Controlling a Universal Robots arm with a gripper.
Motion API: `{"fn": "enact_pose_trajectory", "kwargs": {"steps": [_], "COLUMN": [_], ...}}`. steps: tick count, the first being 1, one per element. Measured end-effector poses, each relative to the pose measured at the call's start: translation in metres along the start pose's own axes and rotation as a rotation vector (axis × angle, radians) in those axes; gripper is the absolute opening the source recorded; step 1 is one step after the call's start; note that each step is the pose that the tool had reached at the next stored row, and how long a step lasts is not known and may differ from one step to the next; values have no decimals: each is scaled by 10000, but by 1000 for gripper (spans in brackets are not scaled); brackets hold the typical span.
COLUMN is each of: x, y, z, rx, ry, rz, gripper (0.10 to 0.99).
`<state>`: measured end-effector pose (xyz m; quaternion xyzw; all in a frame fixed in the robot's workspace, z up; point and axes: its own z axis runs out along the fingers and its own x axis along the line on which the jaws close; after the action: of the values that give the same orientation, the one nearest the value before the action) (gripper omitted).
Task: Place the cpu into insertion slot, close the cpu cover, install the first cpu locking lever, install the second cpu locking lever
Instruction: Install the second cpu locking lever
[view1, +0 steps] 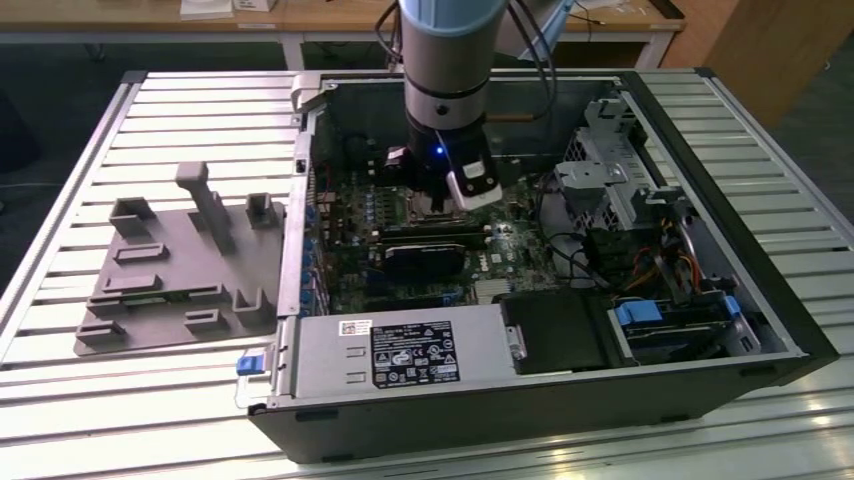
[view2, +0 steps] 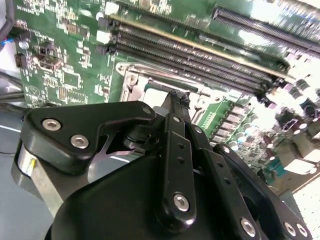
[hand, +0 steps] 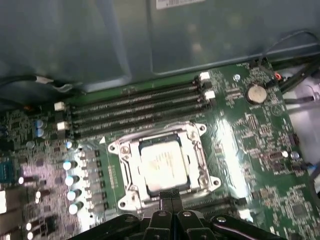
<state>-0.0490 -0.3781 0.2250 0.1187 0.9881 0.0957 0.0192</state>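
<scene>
- The cpu (hand: 162, 165) is seen lying flat in the insertion slot (hand: 131, 176), at lower centre of the first wrist view; its silver top is washed out by glare.
- The cpu cover (hand: 200, 157) is seen framing the chip; whether it is latched cannot be told.
- In the second wrist view the socket is largely hidden behind the gripper (view2: 178, 97), only a pale corner being shown at centre.
- The gripper (hand: 171, 196) is seen with its two fingertips pressed together and nothing held, just at the socket's near edge.
- Long black memory slots (hand: 135, 102) are seen just beside the socket, on the green motherboard (hand: 260, 150).
- In the exterior view the arm (view1: 451, 90) is seen reaching down into the open computer case (view1: 534, 400) at upper centre, the socket being blocked by it.
- A grey moulded fixture (view1: 174, 265) is seen at the frame's left on the slatted metal table (view1: 80, 420); wooden benches are cut off along the top edge.
</scene>
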Motion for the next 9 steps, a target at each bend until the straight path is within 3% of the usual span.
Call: {"fn": "enact_pose_trajectory", "kwargs": {"steps": [5, 9], "x": [10, 13], "y": [103, 136], "z": [50, 72], "rx": [61, 83], "ry": [9, 13], "rz": [0, -42], "gripper": [102, 102]}}
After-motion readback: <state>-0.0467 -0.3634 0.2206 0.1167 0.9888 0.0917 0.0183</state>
